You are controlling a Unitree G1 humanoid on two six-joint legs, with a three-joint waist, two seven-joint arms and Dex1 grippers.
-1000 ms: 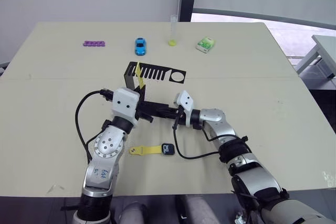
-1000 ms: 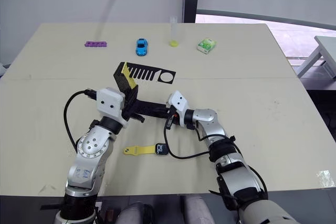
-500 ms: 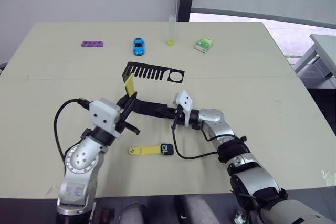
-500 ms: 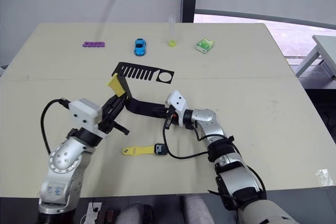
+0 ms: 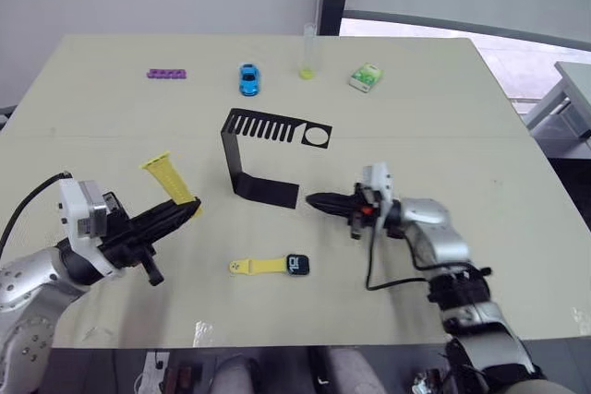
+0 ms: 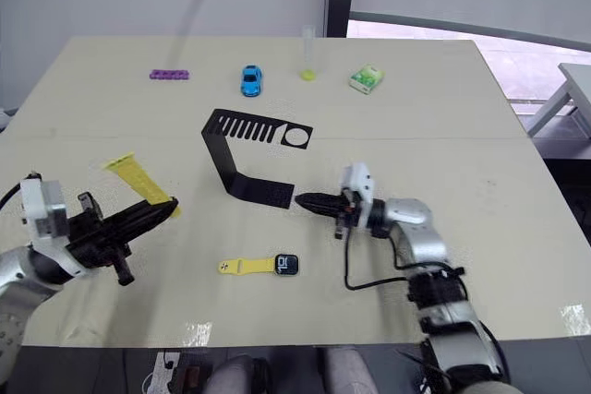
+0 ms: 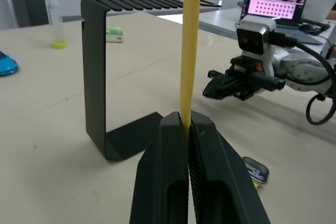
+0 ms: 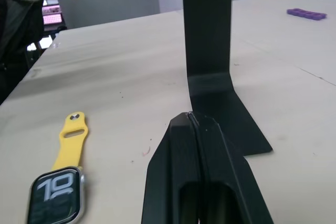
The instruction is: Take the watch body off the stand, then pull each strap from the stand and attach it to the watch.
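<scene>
My left gripper (image 5: 187, 208) is shut on the lower end of a loose yellow strap (image 5: 169, 178) and holds it above the table, left of the stand. The black stand (image 5: 240, 149) sits mid-table with its slotted top plate (image 5: 277, 125) empty. The watch body (image 5: 296, 264) lies flat near the front edge, with the other yellow strap (image 5: 253, 266) joined to its left side. My right gripper (image 5: 314, 200) is shut and empty, low over the table just right of the stand's base (image 8: 220, 95). In the left wrist view the held strap (image 7: 188, 45) rises straight up from my fingertips.
Along the far edge lie a purple bar (image 5: 167, 73), a blue toy car (image 5: 248, 79), a clear tube (image 5: 307, 51) with a yellow-green base and a green-white packet (image 5: 367, 77). A laptop (image 7: 275, 1) and a person are beyond the table on its right.
My left gripper has pulled the yellow strap off the stand and carried it left and toward the front. My right gripper has let go of the stand's base and drawn back to the right.
</scene>
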